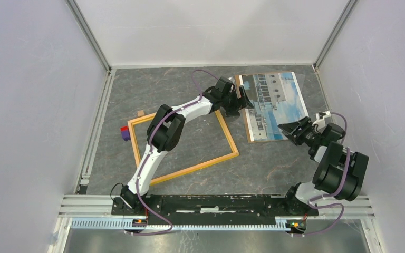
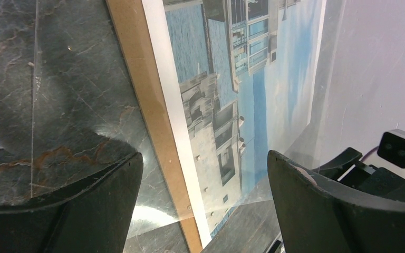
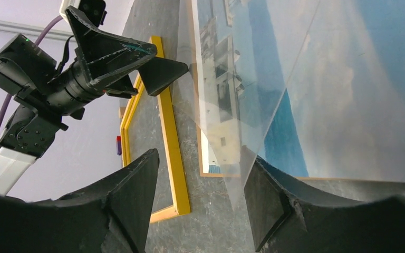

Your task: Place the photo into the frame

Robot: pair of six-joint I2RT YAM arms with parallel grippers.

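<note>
Pale walls (image 1: 31, 79) enclose a dark marbled table (image 1: 274, 163). The frame (image 1: 198, 167) lies centre-left in the top view. The photo (image 1: 274, 100) lies upper right on a brown board (image 2: 147, 95). My left gripper (image 2: 204, 163) and right gripper (image 3: 200, 161) gape at its edges, gripping nothing.

My left arm (image 1: 190, 109) and right arm (image 1: 340, 171) wore white shells between bulky black joint housings, and a purple cable (image 1: 199, 74) ran along each. My left fingers (image 2: 84, 211) and right fingers (image 3: 126, 211) were broad, matte-black wedges, scuffed pale at the edges. A white camera block (image 2: 401, 150) sat on my right wrist. A green light (image 3: 26, 38) glowed on my left wrist housing.
</note>
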